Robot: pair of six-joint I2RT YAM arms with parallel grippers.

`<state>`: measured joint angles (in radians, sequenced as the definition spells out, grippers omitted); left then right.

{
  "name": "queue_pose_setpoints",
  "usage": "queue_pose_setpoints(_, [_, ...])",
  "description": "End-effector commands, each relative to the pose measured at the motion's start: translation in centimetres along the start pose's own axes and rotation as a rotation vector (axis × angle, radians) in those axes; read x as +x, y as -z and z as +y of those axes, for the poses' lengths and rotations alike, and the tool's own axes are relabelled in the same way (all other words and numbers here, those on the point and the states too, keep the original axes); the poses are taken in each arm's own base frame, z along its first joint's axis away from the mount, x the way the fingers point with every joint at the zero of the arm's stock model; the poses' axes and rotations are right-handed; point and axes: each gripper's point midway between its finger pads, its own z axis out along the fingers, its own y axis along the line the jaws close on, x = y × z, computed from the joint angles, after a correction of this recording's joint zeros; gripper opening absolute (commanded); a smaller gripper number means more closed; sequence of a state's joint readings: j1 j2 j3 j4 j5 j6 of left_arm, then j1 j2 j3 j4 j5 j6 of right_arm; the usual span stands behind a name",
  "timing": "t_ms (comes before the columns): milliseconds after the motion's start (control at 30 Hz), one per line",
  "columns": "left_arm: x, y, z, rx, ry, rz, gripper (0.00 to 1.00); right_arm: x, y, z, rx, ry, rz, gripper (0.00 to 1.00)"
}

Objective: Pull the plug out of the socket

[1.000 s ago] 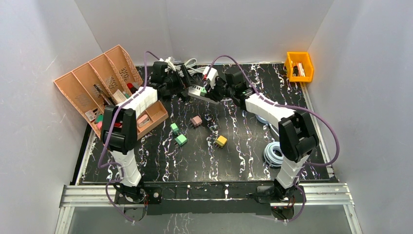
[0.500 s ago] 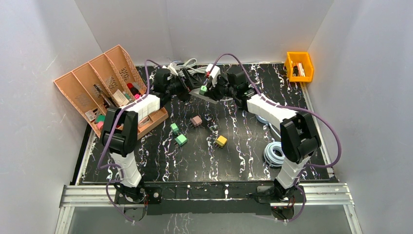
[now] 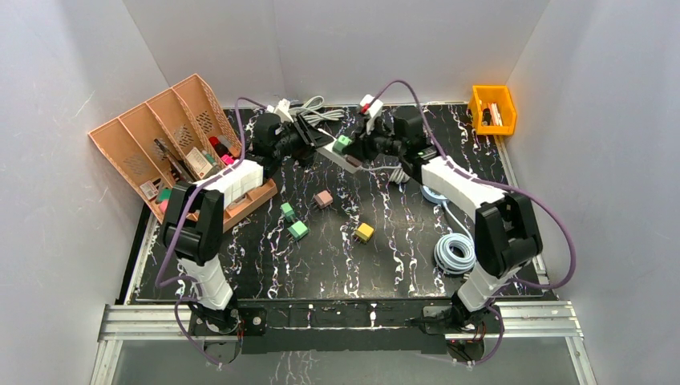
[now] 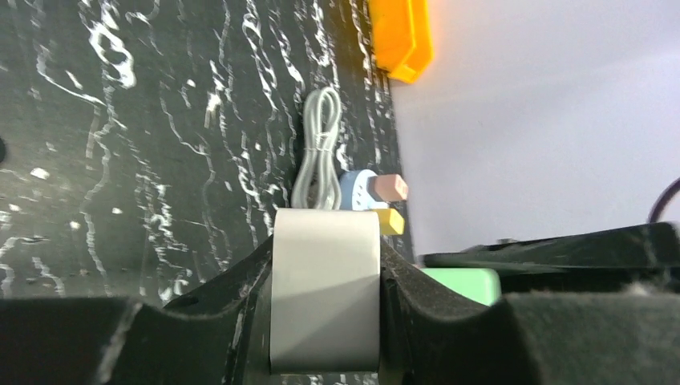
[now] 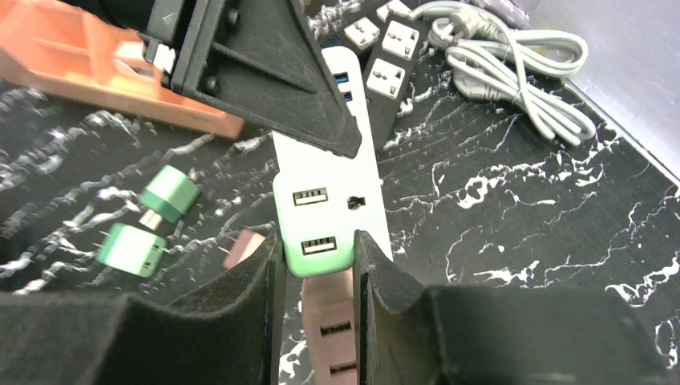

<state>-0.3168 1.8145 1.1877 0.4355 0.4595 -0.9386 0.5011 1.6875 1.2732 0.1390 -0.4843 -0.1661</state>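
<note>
A white power strip, the socket [image 3: 332, 155], hangs tilted above the table at the back middle. My left gripper [image 3: 314, 147] is shut on its left end; in the left wrist view the strip's white end [image 4: 325, 297] fills the gap between the jaws. A green plug [image 3: 342, 144] sits on the strip's top face. My right gripper [image 3: 351, 147] is shut on that plug [image 5: 315, 233], one finger on each side. Just below the green plug, a pink plug [image 5: 329, 321] sits on the strip's right end. The plug's prongs are hidden.
An orange divided rack [image 3: 160, 136] stands at the left and an orange bin [image 3: 491, 108] at the back right. Loose green [image 3: 293, 222], pink [image 3: 323, 198] and yellow [image 3: 364, 233] plugs lie mid-table. A grey cable coil [image 3: 453, 253] lies right. A black strip [image 5: 385, 40] with white cable [image 5: 513, 72] lies behind.
My left gripper has shut on the strip's end. Both arms and the strip have shifted right and risen, and the right gripper has kept its hold on the green plug.
</note>
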Motion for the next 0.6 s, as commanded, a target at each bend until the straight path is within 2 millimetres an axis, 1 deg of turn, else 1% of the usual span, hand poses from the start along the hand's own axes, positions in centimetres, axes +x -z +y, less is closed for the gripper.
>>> queue_pose_setpoints(0, [-2.5, 1.3, 3.3, -0.164, -0.068, -0.127, 0.00, -15.0, 7.3, 3.0, -0.130, 0.090, -0.452, 0.00])
queue_pose_setpoints(100, [-2.8, 1.2, 3.5, -0.164, -0.068, -0.143, 0.00, -15.9, 8.2, 3.2, -0.122, 0.115, -0.457, 0.00])
queue_pose_setpoints(133, [-2.8, 1.0, 3.8, -0.170, -0.066, -0.141, 0.00, -16.2, 8.6, 3.5, -0.135, 0.109, -0.465, 0.00])
queue_pose_setpoints(200, [-3.0, 0.7, 4.2, -0.179, -0.063, -0.146, 0.00, -17.0, 10.0, 4.3, -0.183, 0.091, -0.506, 0.00])
queue_pose_setpoints(267, [-3.2, 0.5, 4.1, -0.172, -0.059, -0.155, 0.00, -17.3, 10.9, 4.8, -0.226, 0.087, -0.517, 0.00])
queue_pose_setpoints(300, [-3.5, 0.4, 4.0, -0.166, -0.061, -0.165, 0.00, -16.8, 10.7, 4.8, -0.239, 0.076, -0.480, 0.00])
queue_pose_setpoints(367, [-4.4, 0.4, 3.4, -0.146, -0.068, -0.187, 0.00, -14.7, 9.6, 4.3, -0.241, 0.040, -0.369, 0.00])
queue_pose_setpoints(467, [-5.5, 0.1, 2.9, -0.120, -0.087, -0.194, 0.00, -10.5, 7.5, 2.9, -0.213, -0.135, -0.197, 0.00])
queue_pose_setpoints(500, [-5.8, 0.0, 2.8, -0.114, -0.093, -0.193, 0.00, -9.1, 6.7, 3.3, -0.234, -0.176, -0.153, 0.00])
queue_pose_setpoints(567, [-6.3, 0.0, 2.9, -0.107, -0.102, -0.196, 0.00, -7.1, 5.1, 5.3, -0.274, -0.221, -0.088, 0.00])
